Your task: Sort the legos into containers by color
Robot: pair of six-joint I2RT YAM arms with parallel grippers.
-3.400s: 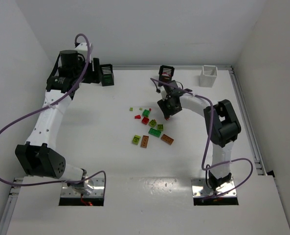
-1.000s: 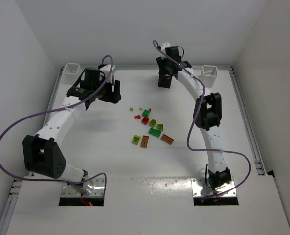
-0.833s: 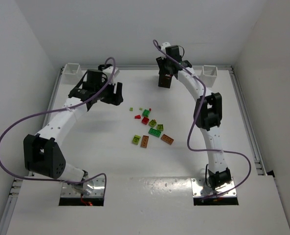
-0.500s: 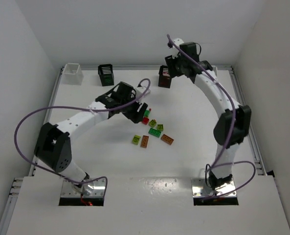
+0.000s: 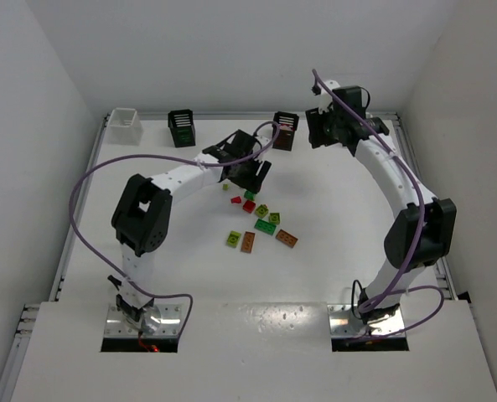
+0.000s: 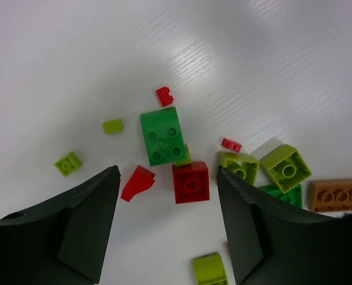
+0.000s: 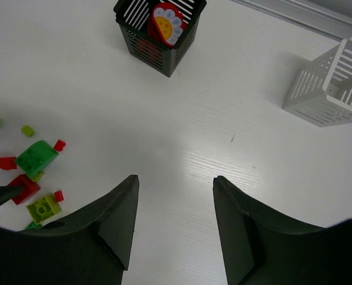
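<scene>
The left gripper (image 6: 167, 172) hung spread above the red brick (image 6: 191, 181): likely light, stiff, slick; best pinched across flat sides. The right gripper (image 7: 174, 181) gaped empty.

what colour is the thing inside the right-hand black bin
Red piece, white-and-yellow flower print; right wrist view.

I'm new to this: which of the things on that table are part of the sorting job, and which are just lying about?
Part of the job:
legos
left white bin
left black bin
middle black bin, holding a red piece
right white bin

Not part, only rig fittings:
purple cables
metal base plates
</scene>
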